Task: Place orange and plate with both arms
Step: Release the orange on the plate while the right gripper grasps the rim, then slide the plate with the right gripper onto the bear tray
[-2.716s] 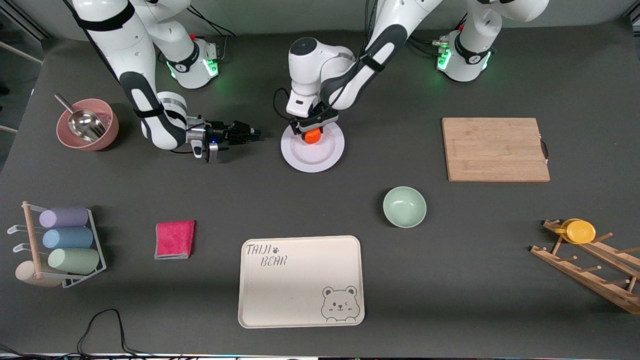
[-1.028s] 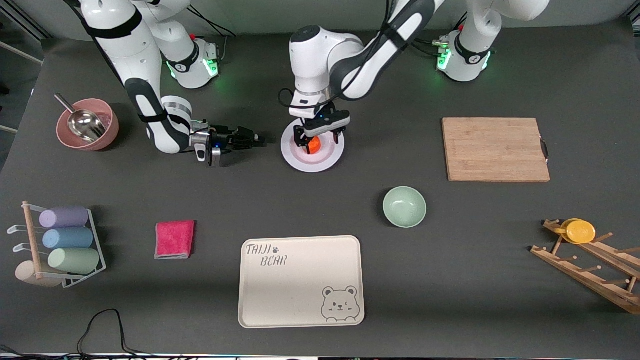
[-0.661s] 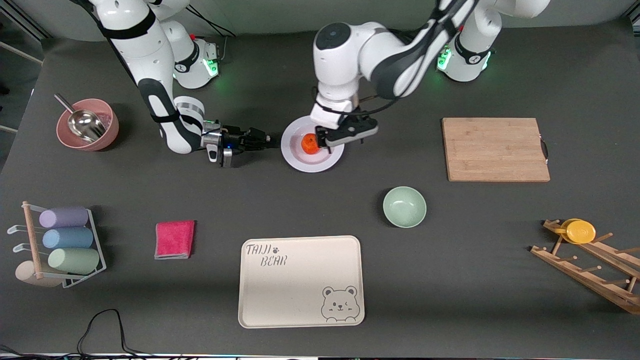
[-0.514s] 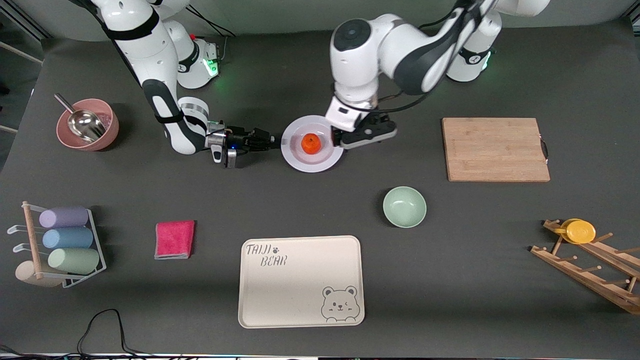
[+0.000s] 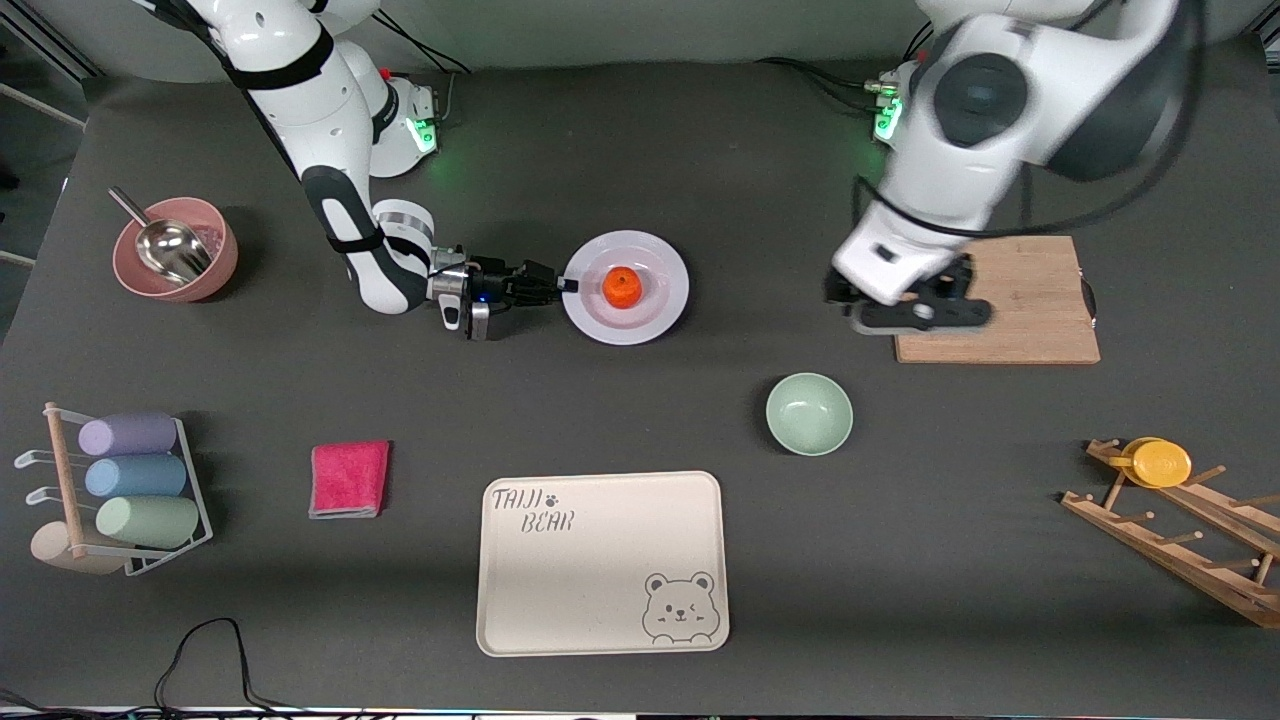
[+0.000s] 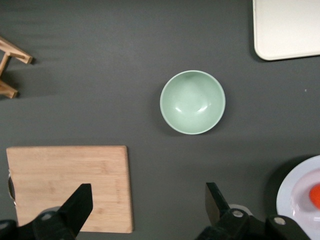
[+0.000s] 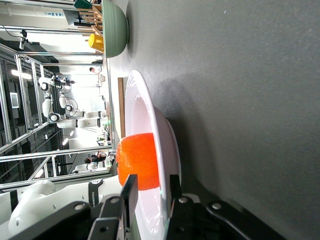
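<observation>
The orange [image 5: 623, 287] lies in the middle of the white plate [image 5: 655, 310], which sits on the table. My right gripper [image 5: 562, 285] is low at the plate's rim on the right arm's side. In the right wrist view its open fingers [image 7: 152, 179] straddle the plate's rim [image 7: 150, 125], one above and one below, with the orange [image 7: 137, 160] just past them. My left gripper [image 5: 915, 312] is open and empty, up in the air over the cutting board's edge. In the left wrist view it [image 6: 147, 210] is spread wide, and the plate [image 6: 302, 200] shows at the border.
A wooden cutting board [image 5: 990, 298] lies toward the left arm's end. A pale green bowl [image 5: 809, 413] and a cream bear tray [image 5: 603, 563] lie nearer the camera. A pink cloth [image 5: 349, 478], a pink bowl with scoop [image 5: 175, 250], a cup rack [image 5: 120, 490] and a wooden rack [image 5: 1180, 540] stand around.
My left gripper let go of the orange on the plate, rose and swung away to the cutting board. My right gripper slid forward until its fingers reached the plate's rim.
</observation>
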